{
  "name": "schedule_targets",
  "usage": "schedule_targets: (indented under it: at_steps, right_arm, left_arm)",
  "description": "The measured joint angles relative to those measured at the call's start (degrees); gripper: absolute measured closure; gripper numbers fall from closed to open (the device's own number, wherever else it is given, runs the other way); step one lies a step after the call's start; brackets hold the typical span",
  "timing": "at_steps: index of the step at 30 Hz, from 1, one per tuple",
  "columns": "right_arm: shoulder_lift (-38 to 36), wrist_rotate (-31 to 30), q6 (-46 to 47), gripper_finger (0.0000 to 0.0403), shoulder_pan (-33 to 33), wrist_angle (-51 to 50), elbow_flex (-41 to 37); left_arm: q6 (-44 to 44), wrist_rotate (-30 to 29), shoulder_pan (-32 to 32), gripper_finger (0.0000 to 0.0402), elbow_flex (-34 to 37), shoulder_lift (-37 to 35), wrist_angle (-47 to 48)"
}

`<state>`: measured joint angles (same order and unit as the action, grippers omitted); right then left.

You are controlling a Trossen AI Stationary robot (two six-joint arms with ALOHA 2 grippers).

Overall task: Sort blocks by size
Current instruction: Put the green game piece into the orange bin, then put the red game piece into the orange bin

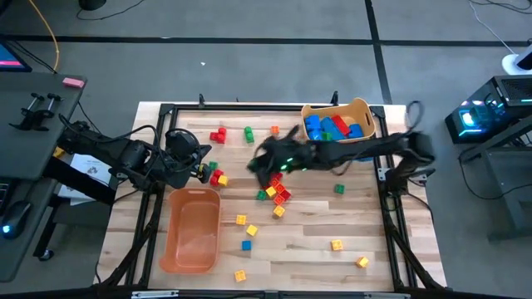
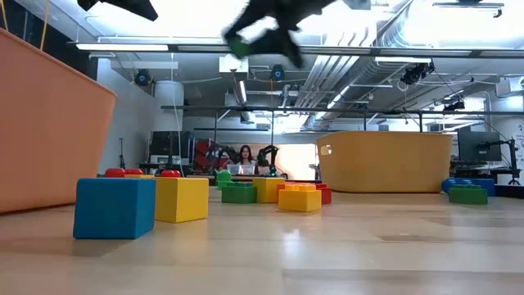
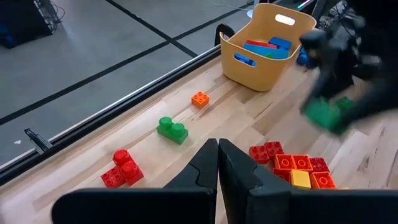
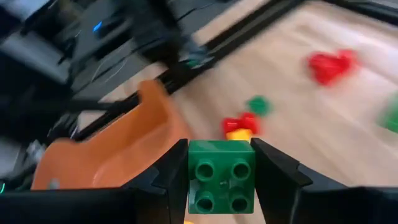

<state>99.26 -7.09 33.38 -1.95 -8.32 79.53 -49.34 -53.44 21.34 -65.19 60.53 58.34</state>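
My right gripper (image 4: 221, 163) is shut on a green four-stud block (image 4: 222, 177), high above the table's middle; it also shows in the high view (image 1: 270, 166) and the low view (image 2: 260, 33). My left gripper (image 3: 217, 163) is shut and empty, at the table's left (image 1: 204, 170), above a cluster of green, red and yellow blocks (image 3: 292, 167). More blocks lie on the wood: red ones (image 1: 218, 135), a green one (image 1: 248, 133), a small orange one (image 1: 275, 129), and yellow and blue ones (image 1: 245, 232). My right gripper pinches the green block by two opposite side faces (image 4: 194, 173) between its two fingers. The block's studded face points toward the wrist camera. The block is lifted clear of the table.
An orange bin (image 1: 193, 228) stands at the near left. A tan bin (image 1: 359, 108) at the far right holds blue, red and green blocks. Loose yellow blocks (image 1: 337, 244) lie near the front. A black frame (image 1: 391, 199) runs around the table top.
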Motion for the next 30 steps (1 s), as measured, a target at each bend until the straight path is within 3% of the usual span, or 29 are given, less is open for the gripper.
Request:
schedule_targets:
  at_steps: [6,13,18,26,30]
  right_arm:
    - [14.1,7.4,-7.8,0.0265,-3.3,-0.2,15.6]
    - [27.7,15.3,-10.3,0.0264,-4.9,0.0,32.7]
    - [35.4,18.2,-9.9,0.0224,-5.6,-0.2,41.9]
    - [39.8,18.4,-14.8,0.0161,-6.8,-8.7,50.5]
    - [39.7,19.8,-19.7,0.0149,-6.0,-22.9,55.2]
  left_arm:
    - [0.0,-0.4,0.0,0.0401,0.0,0.0,0.0]
    - [0.0,-0.6,0.0,0.0401,0.0,0.0,0.0]
    - [0.0,-0.6,0.0,0.0401,0.0,0.0,0.0]
    - [1.0,-0.8,0.0,0.0401,0.0,-0.6,0.0]
    - [1.6,-1.6,-0.1,0.0401,0.0,-1.4,-0.1]
